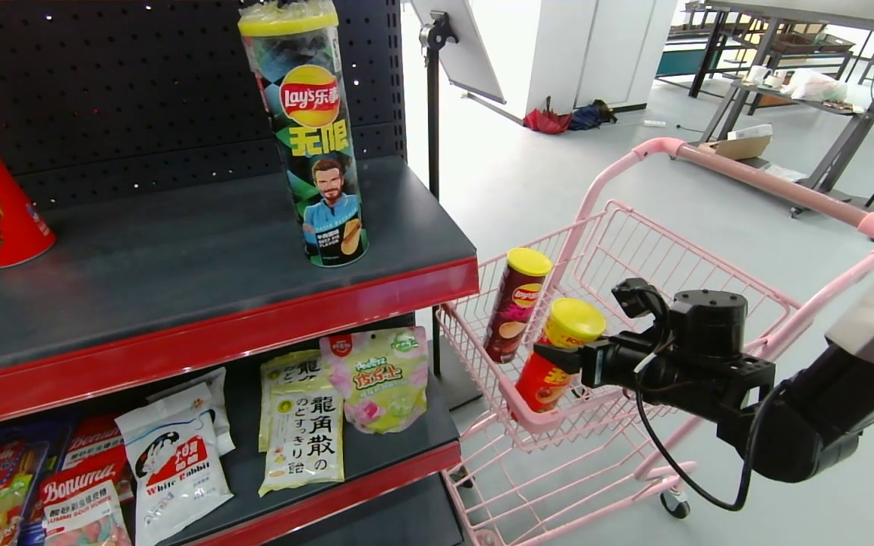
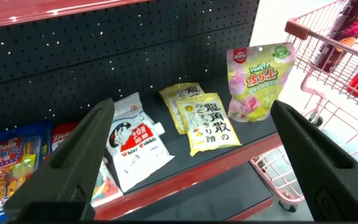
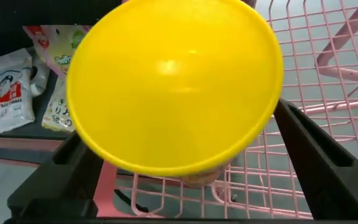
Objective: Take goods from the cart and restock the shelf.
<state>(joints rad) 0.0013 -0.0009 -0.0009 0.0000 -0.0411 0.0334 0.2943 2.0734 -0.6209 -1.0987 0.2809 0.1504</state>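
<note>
The right gripper [image 1: 557, 355] is hovering inside the pink cart [image 1: 718, 168], its fingers standing apart on either side of a red can [image 1: 545, 385] with a yellow lid. The can is standing a little tilted in the corner of the cart nearest the shelf [image 1: 179, 258]. In the right wrist view pink wire is showing between the can's body and each finger, so the fingers appear not to be squeezing it yet. A dark can [image 1: 513, 311] is leaning just beside the red one; whether the two are touching cannot be told. The left gripper [image 2: 191, 106] is hanging wide open with nothing in it, facing the snack bags [image 2: 207, 121] lying on the lower board.

Several things could be going wrong from here. The fingers look to be sitting high on the can, close under the lid, so a grip there may let the smooth round body swing or slide out during the lift. A tilted can may also twist as the fingers are closing, leaving a skewed hold. Pulling it up and toward the shelf risks nudging the dark can over or catching the cart's wire rim. On the upper board a tall green can [image 1: 322, 152] is standing close to the front edge, and a careless approach could be knocking it off.
</note>
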